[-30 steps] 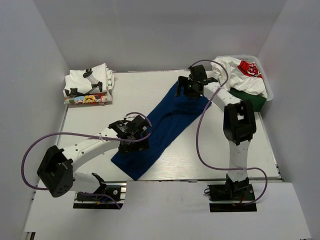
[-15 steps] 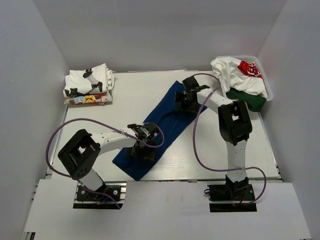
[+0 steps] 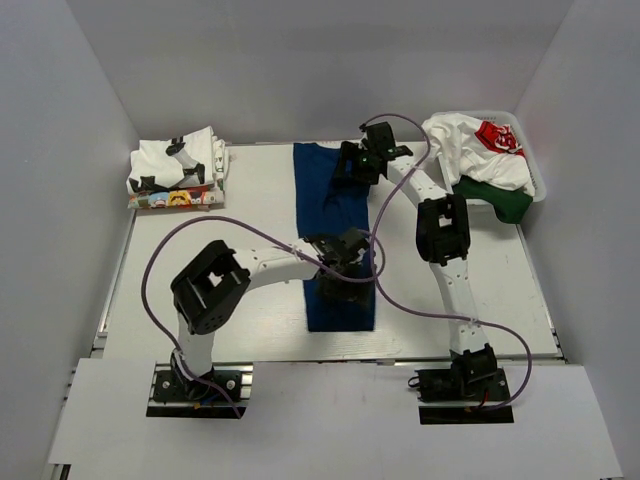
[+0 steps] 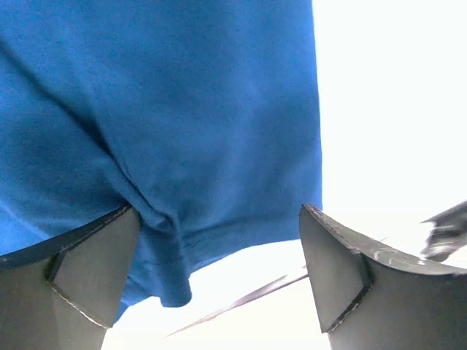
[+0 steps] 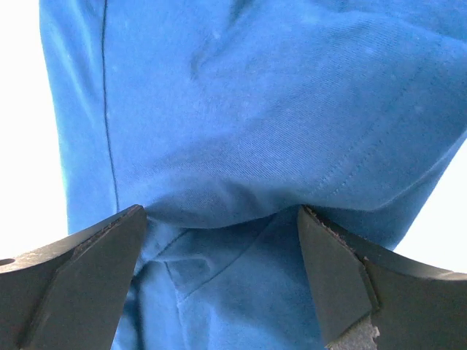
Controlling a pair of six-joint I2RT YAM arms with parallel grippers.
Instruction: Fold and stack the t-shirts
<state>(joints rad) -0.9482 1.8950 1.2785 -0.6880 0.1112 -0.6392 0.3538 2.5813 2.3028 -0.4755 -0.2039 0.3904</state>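
Observation:
The plain dark blue t-shirt [image 3: 340, 305] lies flat as a long narrow strip, running from the far edge of the table toward the near side. My left gripper [image 3: 340, 262] is low over its near end. In the left wrist view its jaws [image 4: 219, 211] stand wide apart at the cloth's hem [image 4: 182, 109], holding nothing. My right gripper [image 3: 355, 165] is over the shirt's far end. In the right wrist view its jaws [image 5: 222, 211] stand wide apart over bunched blue cloth [image 5: 255, 109]. A stack of folded white cartoon-print tees [image 3: 175, 175] sits at the far left.
A white mesh basket [image 3: 535, 180] stands at the far right, holding a crumpled white tee with red print [image 3: 480, 140] and a dark green piece [image 3: 500, 205]. Purple cables [image 3: 385, 290] loop over the table near both arms.
The blue shirt has gone from a diagonal spread to a straight narrow strip. My left gripper moved right along it, and my right gripper moved left toward the far edge.

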